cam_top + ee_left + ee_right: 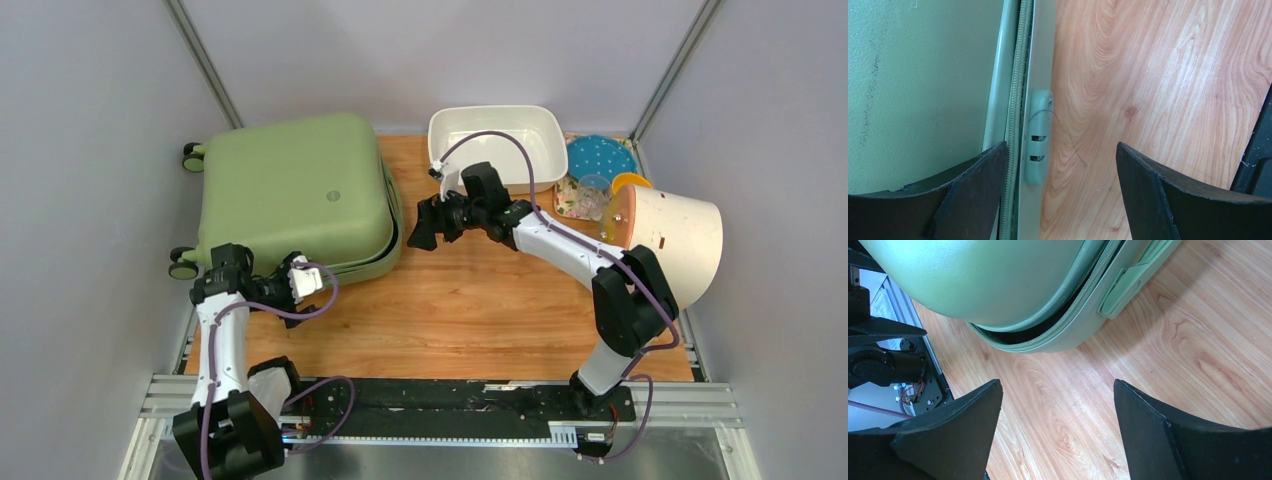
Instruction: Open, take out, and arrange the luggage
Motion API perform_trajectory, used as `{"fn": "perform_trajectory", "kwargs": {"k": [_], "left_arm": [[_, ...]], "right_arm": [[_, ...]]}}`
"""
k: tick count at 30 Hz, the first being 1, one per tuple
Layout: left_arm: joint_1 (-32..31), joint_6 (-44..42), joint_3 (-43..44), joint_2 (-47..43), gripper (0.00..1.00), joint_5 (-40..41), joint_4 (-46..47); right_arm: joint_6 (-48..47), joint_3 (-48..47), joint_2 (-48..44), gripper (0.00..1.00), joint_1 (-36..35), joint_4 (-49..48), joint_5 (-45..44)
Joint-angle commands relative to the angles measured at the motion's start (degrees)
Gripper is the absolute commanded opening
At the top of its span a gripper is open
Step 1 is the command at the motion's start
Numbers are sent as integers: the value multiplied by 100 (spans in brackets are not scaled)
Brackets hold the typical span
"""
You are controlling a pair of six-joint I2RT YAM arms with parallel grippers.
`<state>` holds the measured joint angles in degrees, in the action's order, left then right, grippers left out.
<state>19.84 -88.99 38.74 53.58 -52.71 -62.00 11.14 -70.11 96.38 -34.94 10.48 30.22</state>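
The sage-green luggage lies flat on the left of the wooden table, wheels to the left. Its lid stands slightly ajar along the right side, and a dark gap beside the zipper shows at the corner. My left gripper is open at the middle of the case's near side. In the left wrist view one finger is over the shell, the other over wood, with the zipper and a small green bumper between. My right gripper is open and empty just right of the case, over bare wood.
A white tub stands at the back centre. A cream cylinder with an orange end, a teal dotted plate and a clear cup crowd the back right. A black rail runs along the near edge.
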Motion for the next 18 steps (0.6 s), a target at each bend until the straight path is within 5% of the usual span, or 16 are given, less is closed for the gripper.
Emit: {"fn": "perform_trajectory", "kwargs": {"k": [1,18], "left_arm": [[-120,-189,-279,328,87,612,302],[-472,373,-1421,75,86,1377,1705]], "right_arm": [[55,-21,-23,85,40,-143,107],[336,-65,83,85,40,-292,265]]}}
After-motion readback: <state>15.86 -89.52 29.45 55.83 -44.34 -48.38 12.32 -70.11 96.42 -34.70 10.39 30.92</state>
